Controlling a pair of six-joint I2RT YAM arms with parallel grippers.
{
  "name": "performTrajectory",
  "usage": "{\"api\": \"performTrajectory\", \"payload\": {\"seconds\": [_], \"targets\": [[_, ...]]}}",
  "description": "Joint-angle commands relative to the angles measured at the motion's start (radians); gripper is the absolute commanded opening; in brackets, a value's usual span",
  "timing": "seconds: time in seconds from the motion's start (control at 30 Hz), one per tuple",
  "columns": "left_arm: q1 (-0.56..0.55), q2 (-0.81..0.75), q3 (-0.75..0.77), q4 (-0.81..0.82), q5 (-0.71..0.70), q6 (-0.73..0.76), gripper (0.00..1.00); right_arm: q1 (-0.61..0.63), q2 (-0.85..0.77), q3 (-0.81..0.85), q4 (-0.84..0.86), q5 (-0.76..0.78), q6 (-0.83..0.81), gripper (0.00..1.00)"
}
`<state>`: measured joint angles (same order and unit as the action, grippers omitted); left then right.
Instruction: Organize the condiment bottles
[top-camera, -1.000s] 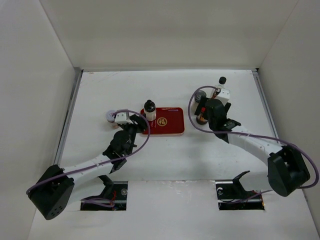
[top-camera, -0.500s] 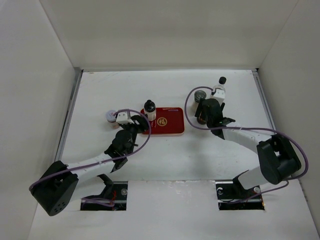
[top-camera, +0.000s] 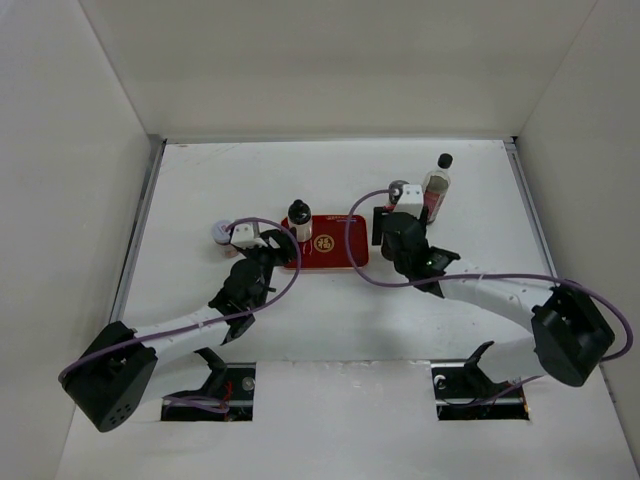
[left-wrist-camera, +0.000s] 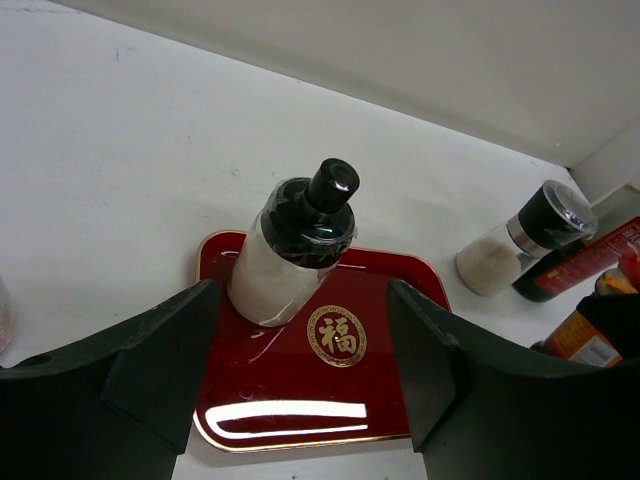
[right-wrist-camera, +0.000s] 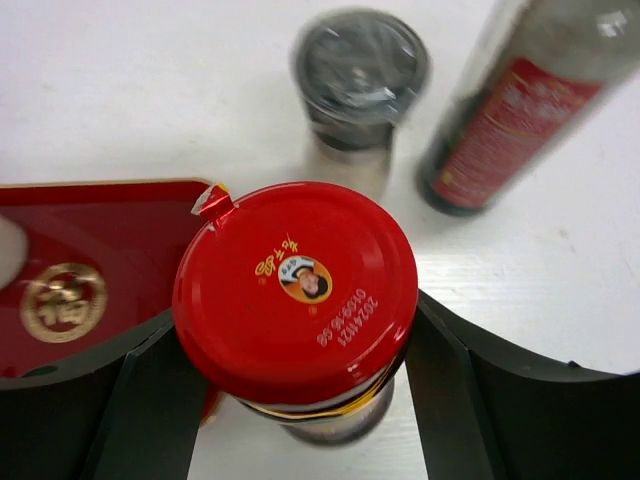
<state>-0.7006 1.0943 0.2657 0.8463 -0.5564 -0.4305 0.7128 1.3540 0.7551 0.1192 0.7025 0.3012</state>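
We are looking into a robotics lab cell: plain white walls (top-camera: 330, 70) are enclosing a white surface (top-camera: 330, 320), and two cabled robot arms (top-camera: 190, 325) are reaching across it.

light: bright, even | glare: streak on red tray (left-wrist-camera: 380, 400) | blur: grey-lidded jar (right-wrist-camera: 360, 70), right wrist view

Flat red rectangular tray (top-camera: 338, 258) lay near the middle of the white surface (top-camera: 230, 170), long side running left to right. Thin gold rim. Round gold emblem (top-camera: 323, 242) sat at about its centre; glossy, a streak of light showed near the front edge in the left wrist view (left-wrist-camera: 300, 385). White walls on three sides: back (top-camera: 330, 70), left (top-camera: 60, 200), right (top-camera: 600, 150). Grey metal strip (top-camera: 140, 220) ran along the surface's left edge, another (top-camera: 527, 205) along the right. Two dark rectangular openings (top-camera: 243, 384) (top-camera: 500, 402) were cut into the near edge.
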Motion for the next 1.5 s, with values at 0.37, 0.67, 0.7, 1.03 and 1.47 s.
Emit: {"api": "performTrajectory", "payload": {"seconds": [0.37, 0.67, 0.7, 1.03, 1.47], "targets": [[0.026, -0.03, -0.019, 0.063, -0.022, -0.025, 0.7, 0.102, 0.355, 0.398, 0.346, -0.15, -0.027, 0.51], [0.031, -0.033, -0.026, 0.065, -0.03, -0.027, 0.73, 0.102, 0.491, 0.5, 0.358, -0.195, 0.032, 0.51], [0.033, -0.027, -0.023, 0.063, -0.03, -0.027, 0.73, 0.102, 0.499, 0.503, 0.359, -0.195, 0.033, 0.52], [0.03, -0.016, -0.014, 0.056, -0.02, -0.03, 0.74, 0.093, 0.537, 0.477, 0.404, -0.179, 0.067, 0.72], [0.042, -0.005, -0.013, 0.056, -0.008, -0.031, 0.74, 0.018, 0.274, 0.251, 0.336, -0.106, 0.092, 0.98]]}}
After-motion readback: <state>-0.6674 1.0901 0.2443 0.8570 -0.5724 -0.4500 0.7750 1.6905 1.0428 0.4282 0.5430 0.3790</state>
